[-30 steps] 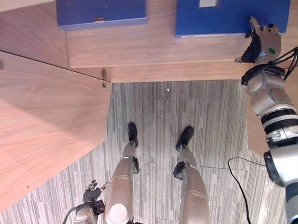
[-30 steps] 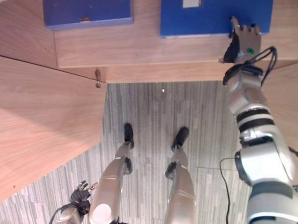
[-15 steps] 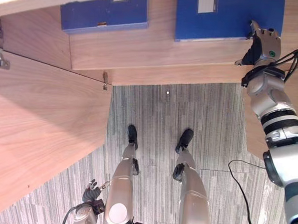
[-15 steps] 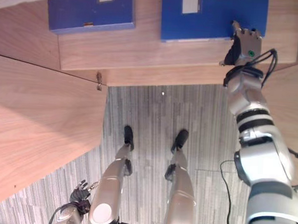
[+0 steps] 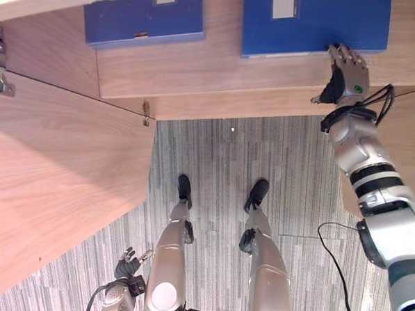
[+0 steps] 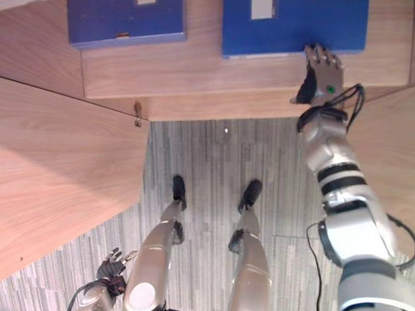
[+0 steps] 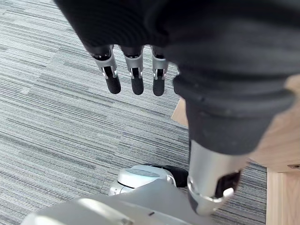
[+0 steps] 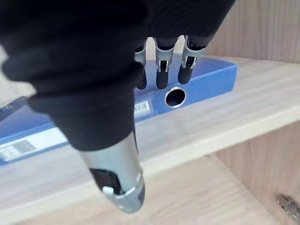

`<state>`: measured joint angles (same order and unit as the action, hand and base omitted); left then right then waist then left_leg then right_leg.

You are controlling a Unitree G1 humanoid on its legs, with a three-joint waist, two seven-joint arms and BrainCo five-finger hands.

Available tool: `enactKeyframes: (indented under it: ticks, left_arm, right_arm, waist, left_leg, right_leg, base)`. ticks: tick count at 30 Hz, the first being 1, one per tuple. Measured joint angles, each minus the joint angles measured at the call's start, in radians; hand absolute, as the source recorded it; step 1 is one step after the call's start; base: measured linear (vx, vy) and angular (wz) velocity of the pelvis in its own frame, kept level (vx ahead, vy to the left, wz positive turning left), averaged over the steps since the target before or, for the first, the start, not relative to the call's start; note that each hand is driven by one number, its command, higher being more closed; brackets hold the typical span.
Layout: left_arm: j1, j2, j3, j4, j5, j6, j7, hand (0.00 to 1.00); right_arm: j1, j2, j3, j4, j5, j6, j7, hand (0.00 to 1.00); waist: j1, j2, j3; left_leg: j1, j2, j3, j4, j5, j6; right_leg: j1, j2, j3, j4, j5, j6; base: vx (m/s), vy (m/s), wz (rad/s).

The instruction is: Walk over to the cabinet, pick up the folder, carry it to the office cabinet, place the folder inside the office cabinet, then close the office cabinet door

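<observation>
Hovering by the folder (image 5: pixel 315 25), right robot hand (image 5: pixel 345 72) straight-fingered.

Left eye view, right eye view: stereo pair on the head, set high, facing steeply down. Shared ground: shelf (image 5: pixel 219 72), blue folder (image 5: pixel 316 25), second folder (image 5: pixel 145 20), open cabinet door (image 5: pixel 53 175), carpet (image 5: pixel 297 167).
Left wrist view: very close, along the left hand (image 7: pixel 133 79), facing the carpet.
Right wrist view: very close, along the right hand (image 8: pixel 161 75), facing the blue folder's spine and the shelf, both shared with the eye views.
</observation>
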<state>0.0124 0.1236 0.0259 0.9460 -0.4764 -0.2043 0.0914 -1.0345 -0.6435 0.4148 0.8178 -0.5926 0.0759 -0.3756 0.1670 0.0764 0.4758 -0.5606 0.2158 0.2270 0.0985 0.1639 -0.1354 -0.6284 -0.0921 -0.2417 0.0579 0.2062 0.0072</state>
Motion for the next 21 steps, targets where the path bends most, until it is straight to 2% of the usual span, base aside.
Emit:
enactKeyframes:
  ticks: [4, 13, 21]
  left_arm:
    - [-0.001, 0.0, -0.013, 0.024, 0.0, 0.002, 0.0, 0.0]
    - [-0.001, 0.001, -0.021, 0.046, 0.001, 0.008, 0.0, 0.0]
    - [-0.001, 0.016, -0.053, 0.049, 0.0, 0.009, 0.0, 0.0]
  right_arm:
    - [0.048, 0.021, 0.001, 0.005, -0.047, 0.001, 0.026, 0.0]
    - [0.09, 0.04, 0.0, 0.0, -0.179, 0.002, 0.009, 0.0]
    - [0.081, 0.063, -0.001, 0.033, -0.178, 0.012, -0.006, 0.0]
  waist:
    - [0.001, 0.0, 0.0]
    - [-0.008, 0.0, -0.001]
    - [-0.007, 0.002, -0.002]
  left_leg:
    - [-0.005, 0.0, -0.001, 0.0, 0.0, 0.0]
    - [-0.011, -0.001, -0.003, 0.019, -0.013, 0.004]
    - [-0.012, -0.003, -0.005, 0.03, -0.022, -0.001]
  right_leg:
    - [0.0, 0.001, -0.001, -0.007, 0.001, 0.001]
    - [0.003, -0.002, 0.0, -0.008, 0.004, 0.0]
    - [0.007, -0.006, 0.001, -0.008, 0.002, 0.003]
  base:
    - [0.08, 0.053, 0.01]
    - [0.07, 0.057, 0.0]
    - [0.06, 0.055, 0.0]
